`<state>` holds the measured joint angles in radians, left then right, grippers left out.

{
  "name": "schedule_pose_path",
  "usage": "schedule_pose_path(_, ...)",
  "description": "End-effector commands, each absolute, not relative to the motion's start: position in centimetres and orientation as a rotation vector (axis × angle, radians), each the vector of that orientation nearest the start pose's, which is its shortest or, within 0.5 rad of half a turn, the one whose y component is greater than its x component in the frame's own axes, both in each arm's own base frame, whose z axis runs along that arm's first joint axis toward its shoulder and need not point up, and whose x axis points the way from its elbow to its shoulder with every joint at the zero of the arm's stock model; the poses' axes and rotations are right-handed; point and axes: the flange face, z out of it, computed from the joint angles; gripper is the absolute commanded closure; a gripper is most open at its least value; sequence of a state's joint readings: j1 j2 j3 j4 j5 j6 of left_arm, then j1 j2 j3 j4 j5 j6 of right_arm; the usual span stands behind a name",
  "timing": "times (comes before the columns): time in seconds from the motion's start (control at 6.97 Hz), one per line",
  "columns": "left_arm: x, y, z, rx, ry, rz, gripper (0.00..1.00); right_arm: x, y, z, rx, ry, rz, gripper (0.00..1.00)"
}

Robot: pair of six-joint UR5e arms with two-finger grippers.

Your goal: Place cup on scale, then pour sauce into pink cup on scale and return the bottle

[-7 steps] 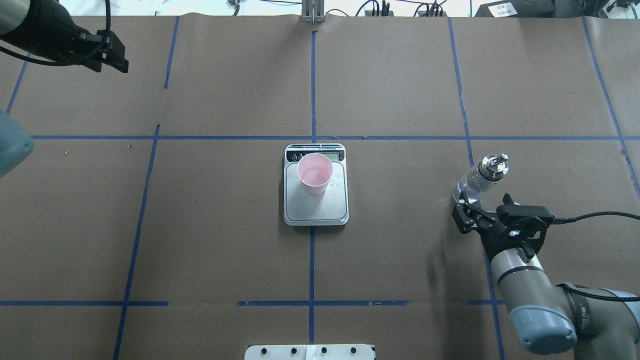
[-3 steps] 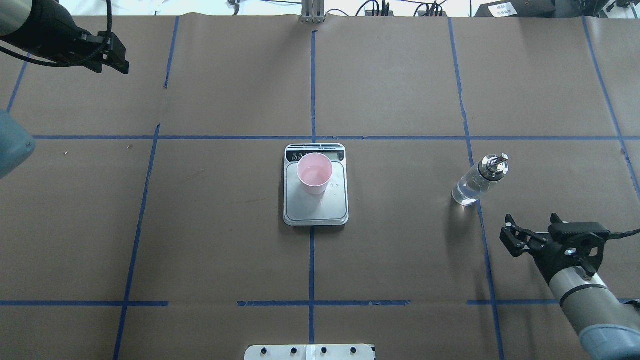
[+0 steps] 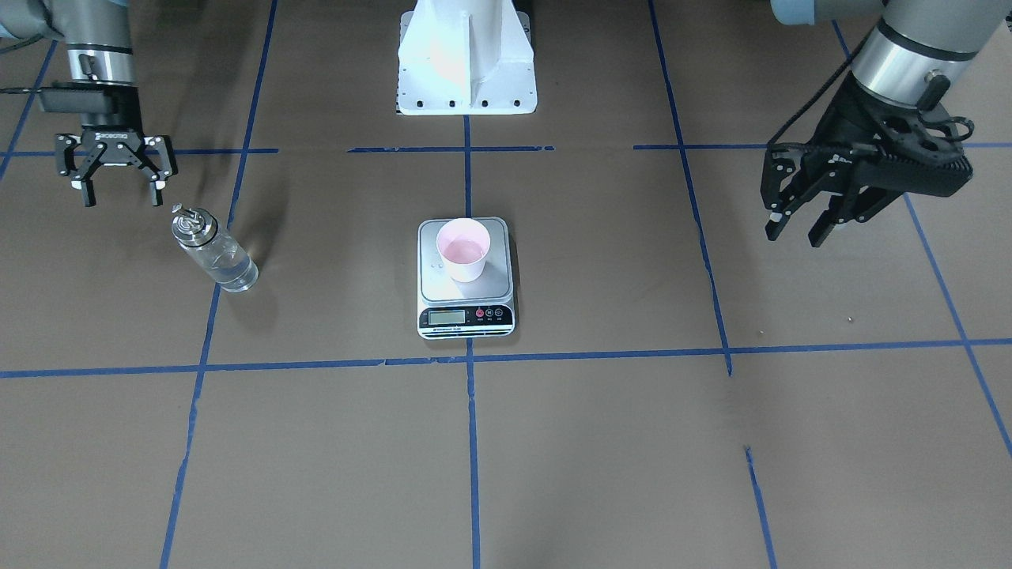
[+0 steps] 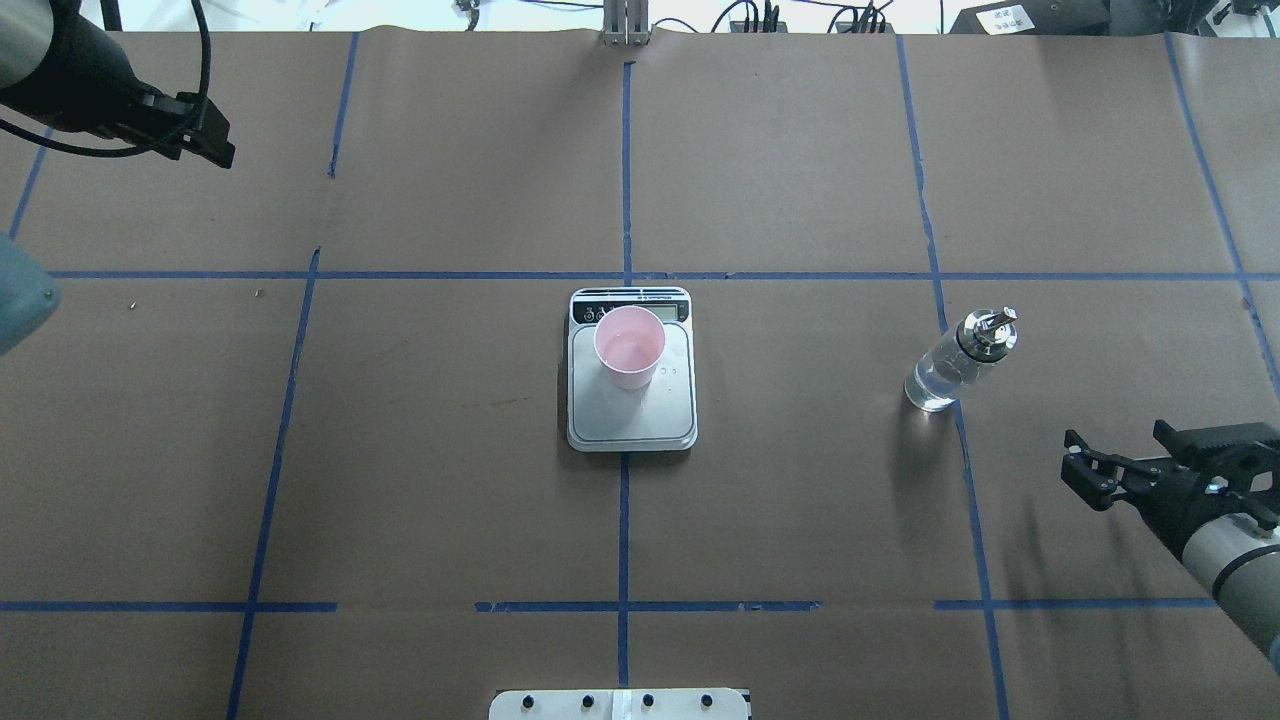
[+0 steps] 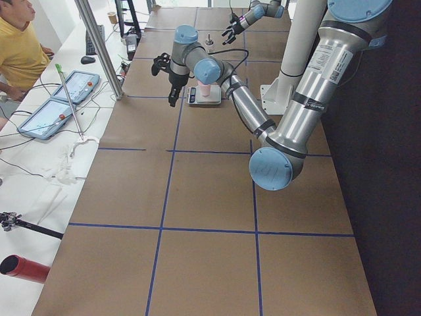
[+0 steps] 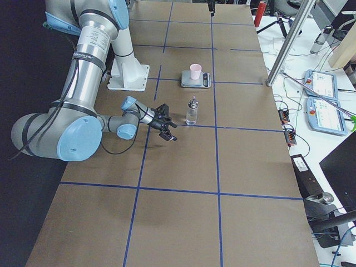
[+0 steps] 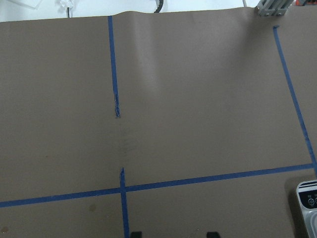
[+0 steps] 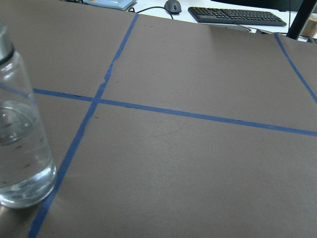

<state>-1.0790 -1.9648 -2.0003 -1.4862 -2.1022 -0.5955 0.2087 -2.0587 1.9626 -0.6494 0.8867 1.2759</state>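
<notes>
In the front-facing view the cup [image 3: 463, 251] stands upright on the scale [image 3: 433, 286], just above the middle of the frame, and a little pinkish liquid shows inside it. At middle left the bottle [image 3: 215, 257] stands alone on the brown surface [image 3: 601, 442], with the clear sauce [image 3: 231, 272] filling its lower part. The right hand [image 3: 120, 194] hovers just above and left of it, fingers spread, touching nothing. At upper right the left hand [image 3: 793, 233] hangs released and empty, well apart from the scale.

The overhead view puts the cup and scale at centre and the bottle right of centre on a blue tape line [image 4: 950, 400]. The right hand is at the lower right edge, clear of the bottle.

In the left side view the left arm is large at the upper right, the right arm is small near the top, and a person sits at the upper left.

In the right side view the near hand sits left of the bottle, apart from it.

The left wrist view shows bare paper and a corner of the scale at lower right.

The right wrist view has the bottle at its left edge, upright on the tape.

The pour looks done and the bottle looks returned, so this seems the closing step. The next move only needs the right arm to draw off without clipping the bottle.
</notes>
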Motion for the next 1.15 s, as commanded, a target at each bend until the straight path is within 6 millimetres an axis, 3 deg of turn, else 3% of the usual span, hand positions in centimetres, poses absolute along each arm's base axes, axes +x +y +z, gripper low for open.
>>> schedule_pose_path(0.0,13.9,-56.4,32.2,0.385,0.696,0.231,0.46,-22.0,-29.8,56.2,0.743,-0.603,0.144,0.0)
schedule_pose_path(0.14,9.2,-58.6,35.8,0.387,0.637,0.259,0.46,-19.1,-33.2,55.5,0.707,-0.619,0.094,0.0)
schedule_pose_path(0.29,5.0,-60.4,39.4,0.376,0.59,0.295,0.46,-15.2,-36.7,56.7,0.641,-0.65,0.077,0.0)
schedule_pose_path(0.43,2.6,-61.3,41.7,0.344,0.584,0.272,0.45,-10.4,-40.7,57.9,0.572,-0.689,0.061,0.0)
schedule_pose_path(0.57,-1.3,-61.7,45.9,0.283,0.634,0.215,0.0,-6.5,-46.0,57.4,0.495,-0.711,0.001,0.0)
schedule_pose_path(0.72,-4.3,-62.0,49.9,0.247,0.705,0.241,0.0,-2.3,-49.6,56.0,0.424,-0.694,-0.042,0.0)
schedule_pose_path(0.86,-4.6,-60.3,53.9,0.187,0.73,0.243,0.0,1.1,-51.3,55.5,0.358,-0.671,-0.132,0.0)
schedule_pose_path(1.0,-4.5,-57.8,56.8,0.147,0.729,0.23,0.0,3.5,-51.7,55.5,0.253,-0.721,-0.137,0.0)
